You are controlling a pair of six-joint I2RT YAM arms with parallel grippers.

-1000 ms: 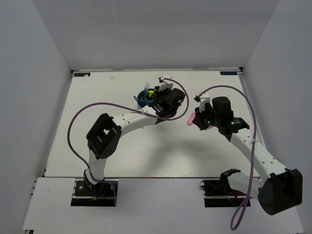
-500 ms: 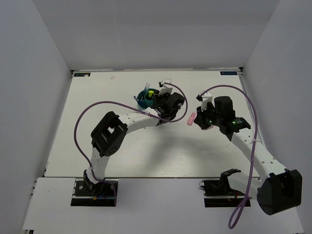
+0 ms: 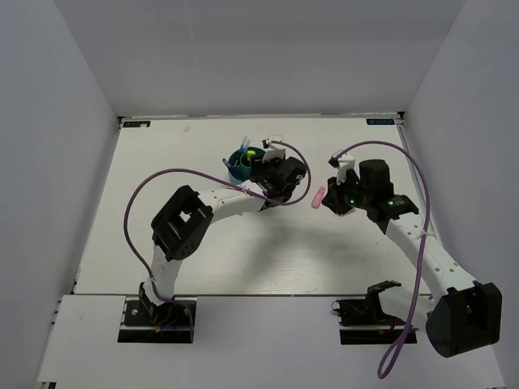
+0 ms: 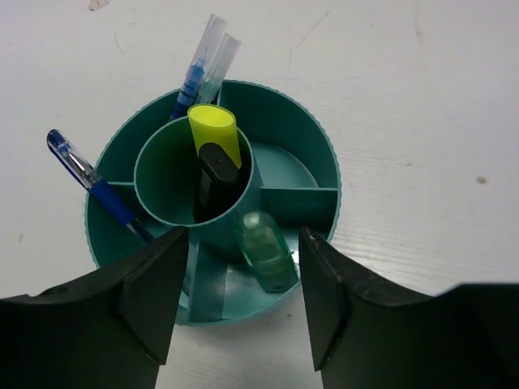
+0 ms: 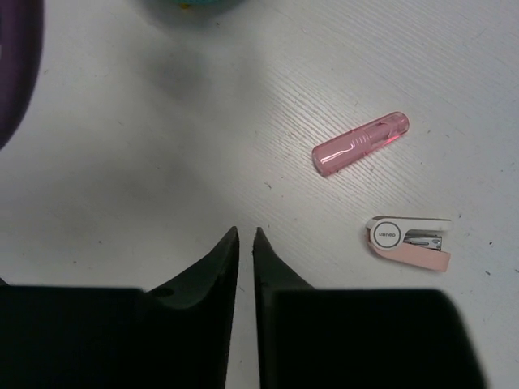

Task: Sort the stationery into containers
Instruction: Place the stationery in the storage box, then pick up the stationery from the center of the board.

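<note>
The round teal organizer (image 4: pixel 316 162) (image 3: pixel 240 166) stands on the table. Its middle cup holds a black marker with a yellow cap (image 4: pixel 215 138). Blue pens (image 4: pixel 97 190) lean in the outer compartments. A mint-green marker (image 4: pixel 263 247) rests in the nearest compartment. My left gripper (image 4: pixel 243 240) (image 3: pixel 259 170) hovers open over that near side, touching nothing. A pink highlighter (image 5: pixel 361 144) (image 3: pixel 318 198) lies flat on the table. My right gripper (image 5: pixel 246 233) (image 3: pixel 331 203) sits just short of the highlighter, its jaws parted by a narrow slit and empty.
A small pink and white stapler (image 5: pixel 409 243) lies near the highlighter, to the right of my right fingers. White walls enclose the table (image 3: pixel 162 243) on three sides. Purple cables arc over both arms.
The left wrist has settled closer over the organizer. The right gripper has barely moved. The pink highlighter stays where it was.
</note>
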